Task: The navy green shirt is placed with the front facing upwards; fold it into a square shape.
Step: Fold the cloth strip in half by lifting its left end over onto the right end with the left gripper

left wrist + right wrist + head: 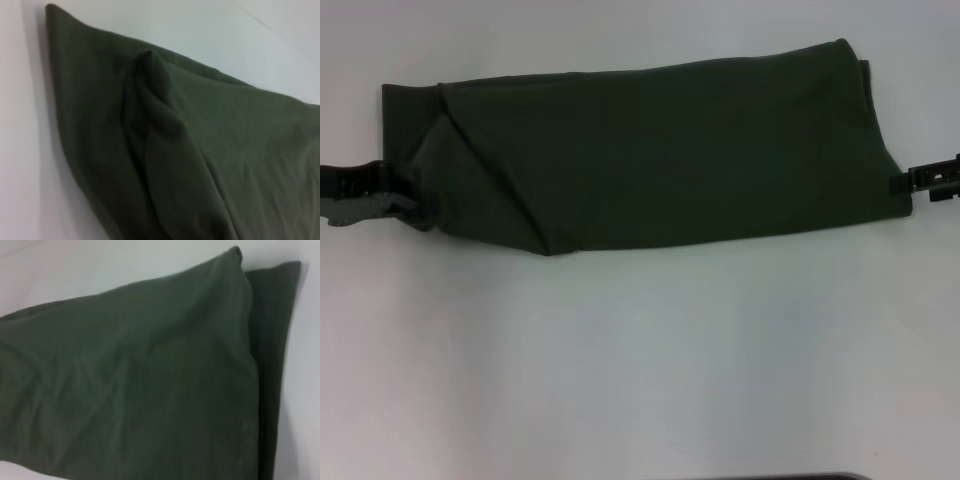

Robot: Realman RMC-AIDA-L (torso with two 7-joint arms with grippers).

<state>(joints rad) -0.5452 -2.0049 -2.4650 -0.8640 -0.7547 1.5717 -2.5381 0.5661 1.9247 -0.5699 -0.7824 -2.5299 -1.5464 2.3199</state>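
Bare tabletop (640,380) nearest; navy green shirt (650,155) folded lengthwise, crosswise folds left. Left gripper (405,195) apparently pinching its end; right gripper (910,185) at the other, grip unclear.

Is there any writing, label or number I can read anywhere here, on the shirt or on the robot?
None can be read.
Shirt: folded into a long band on the white table; only plain green cloth shows in all three views, with no print or tag.
Left gripper and right gripper: no markings visible.
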